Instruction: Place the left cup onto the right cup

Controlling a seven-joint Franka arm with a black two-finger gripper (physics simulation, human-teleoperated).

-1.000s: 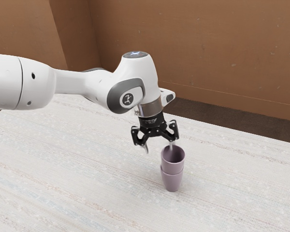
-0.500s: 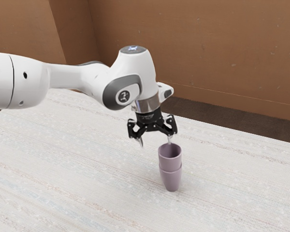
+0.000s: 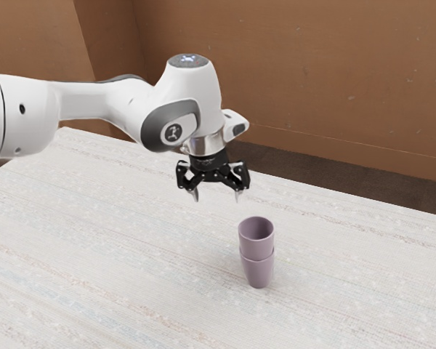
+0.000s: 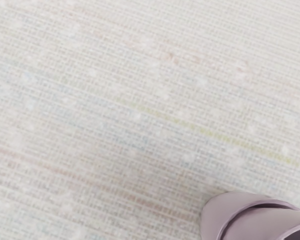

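Since your claw (image 3: pixel 216 195) hung spread and empty, above the cups and toward the exterior view's left, you held nothing: the top cup (image 3: pixel 256 234) sat nested upright in the bottom cup (image 3: pixel 257 270) on the table (image 3: pixel 94 254), so the placing looked done.

Soft, even light falls bright across the pale table (image 3: pixel 87 262).

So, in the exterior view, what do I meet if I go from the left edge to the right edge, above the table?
white arm → black pincer, open and holding nothing → stack of two purple cups, one nested in the other, standing upright on the table.
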